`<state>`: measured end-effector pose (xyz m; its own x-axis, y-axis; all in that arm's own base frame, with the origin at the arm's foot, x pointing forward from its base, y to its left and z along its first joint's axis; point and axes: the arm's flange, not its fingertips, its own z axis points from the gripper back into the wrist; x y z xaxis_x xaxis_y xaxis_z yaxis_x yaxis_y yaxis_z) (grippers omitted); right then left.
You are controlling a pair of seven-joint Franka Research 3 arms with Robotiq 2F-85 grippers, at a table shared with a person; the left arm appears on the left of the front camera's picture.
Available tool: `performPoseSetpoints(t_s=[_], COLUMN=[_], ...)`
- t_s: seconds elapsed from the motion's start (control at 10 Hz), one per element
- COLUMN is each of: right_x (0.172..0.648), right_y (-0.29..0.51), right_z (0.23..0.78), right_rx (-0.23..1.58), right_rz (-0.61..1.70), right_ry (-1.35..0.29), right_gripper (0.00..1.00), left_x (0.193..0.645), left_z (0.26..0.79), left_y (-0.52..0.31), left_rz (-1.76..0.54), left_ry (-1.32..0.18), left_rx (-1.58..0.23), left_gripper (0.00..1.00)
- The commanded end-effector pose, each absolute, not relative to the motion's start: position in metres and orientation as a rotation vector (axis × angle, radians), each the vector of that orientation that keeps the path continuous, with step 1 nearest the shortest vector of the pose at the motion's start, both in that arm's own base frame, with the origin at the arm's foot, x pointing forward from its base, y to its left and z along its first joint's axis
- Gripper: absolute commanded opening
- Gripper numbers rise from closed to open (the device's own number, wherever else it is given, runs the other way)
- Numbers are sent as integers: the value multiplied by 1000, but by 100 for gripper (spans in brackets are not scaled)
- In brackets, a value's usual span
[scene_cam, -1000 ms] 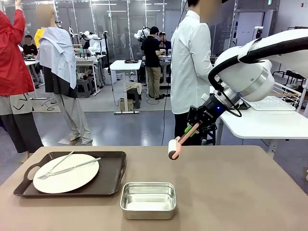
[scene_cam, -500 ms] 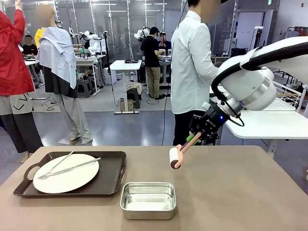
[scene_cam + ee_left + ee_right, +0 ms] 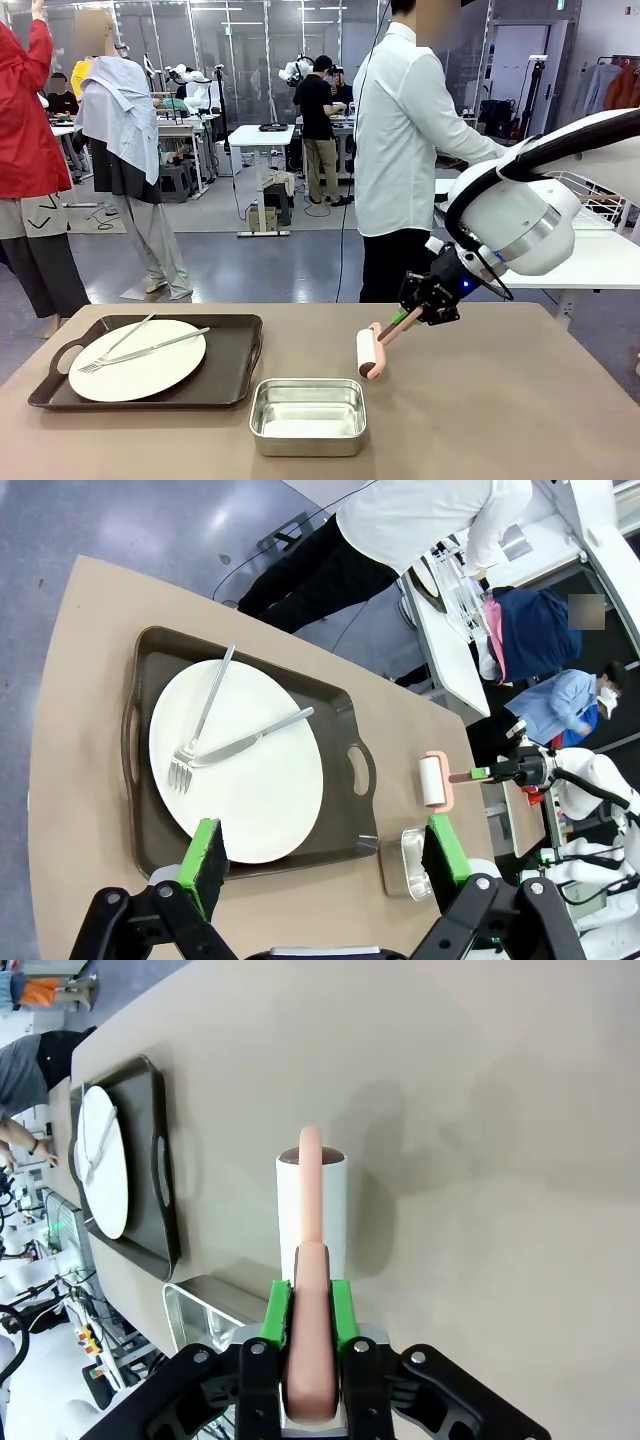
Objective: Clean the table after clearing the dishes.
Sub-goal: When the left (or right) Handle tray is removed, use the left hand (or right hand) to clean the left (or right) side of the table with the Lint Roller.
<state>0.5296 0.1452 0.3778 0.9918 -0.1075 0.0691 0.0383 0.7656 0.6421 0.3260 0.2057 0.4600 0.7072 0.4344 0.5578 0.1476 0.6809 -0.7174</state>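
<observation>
My right gripper (image 3: 428, 300) is shut on the pink handle of a lint roller (image 3: 368, 352), whose white roll hangs low over the brown table (image 3: 500, 400), just behind the steel pan; I cannot tell whether it touches. The right wrist view shows the green pads (image 3: 345, 1310) clamping the handle, with the roll (image 3: 312, 1210) beyond. On the left, a dark tray (image 3: 235, 350) holds a white plate (image 3: 140, 365) with a fork (image 3: 115, 345) and knife (image 3: 155, 347) on it. My left gripper (image 3: 325, 850) hovers open off to the side, facing that tray (image 3: 345, 780) and plate (image 3: 240, 770).
A small steel pan (image 3: 307, 415) sits near the table's front edge, right of the tray. A person in a white shirt (image 3: 400, 150) stands at the far side, turned to a white side table (image 3: 590, 265). The table's right half is bare.
My right arm has come down and slightly right, bringing the roller from the far edge to just behind the pan. The person has leaned toward the white table.
</observation>
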Motion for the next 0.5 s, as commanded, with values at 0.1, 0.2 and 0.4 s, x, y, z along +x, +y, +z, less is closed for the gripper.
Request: performPoseSetpoints(t_s=[0.1, 0.2, 0.4], right_x=[522, 530, 545], right_y=[134, 123, 104], right_z=[361, 353, 338], right_rx=[745, 780, 765], right_rz=[-60, -80, -119], right_ry=[-110, -46, 2], right_gripper=[21, 21, 21], left_x=[325, 325, 325], left_z=[460, 460, 460], left_y=[207, 207, 207], left_rz=[172, 172, 172], left_ry=[-802, -802, -802], left_rx=[-839, -839, -839], left_gripper=[100, 100, 100])
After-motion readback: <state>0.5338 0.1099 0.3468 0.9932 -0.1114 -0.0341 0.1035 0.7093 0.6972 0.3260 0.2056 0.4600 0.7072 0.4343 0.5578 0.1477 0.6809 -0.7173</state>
